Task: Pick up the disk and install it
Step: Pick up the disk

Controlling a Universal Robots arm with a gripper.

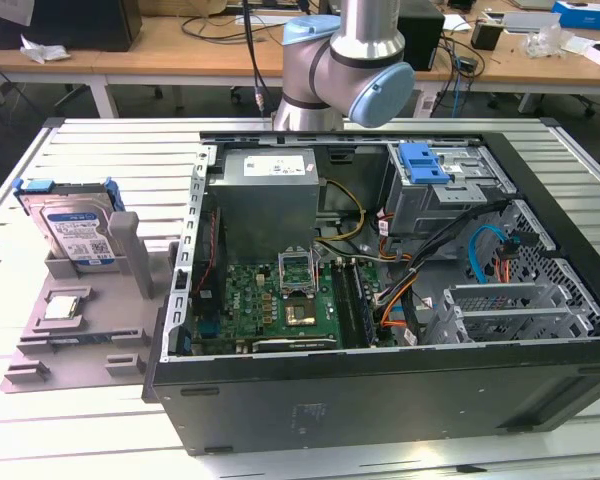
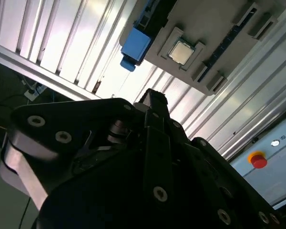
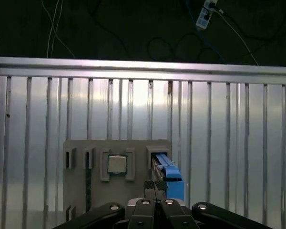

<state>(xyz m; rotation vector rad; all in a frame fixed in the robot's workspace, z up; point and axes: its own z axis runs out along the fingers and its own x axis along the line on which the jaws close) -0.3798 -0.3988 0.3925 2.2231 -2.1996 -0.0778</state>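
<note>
The disk (image 1: 77,228) stands upright on its edge in a slot of the grey holder (image 1: 90,335). Its printed label faces the camera, and the blue bracket wraps its top and side edges. In both wrist views the disk shows edge-on as a blue strip (image 3: 169,172) at one side of the holder. A small square chip (image 1: 63,306) lies flat in a recess of the same holder, just beside the disk.

The holder rests on the slatted metal table (image 1: 100,150), at the exterior view's left of the open computer case (image 1: 380,400). Inside the case, at the far side, sits a grey metal cage (image 1: 450,190) with a blue latch on top. No disk is visible in it.

The gripper (image 3: 155,185) hangs well above the table, looking down at the holder. Its two fingertips appear pressed together with nothing between them. It touches neither the disk nor the holder. The arm (image 1: 345,60) stands behind the case, well apart from the holder.

Task status, as judged from these views:
- Pick-up: not yet done. The disk sits in its slot, untouched.
- Installation: not yet done. Both steps are left.
</note>
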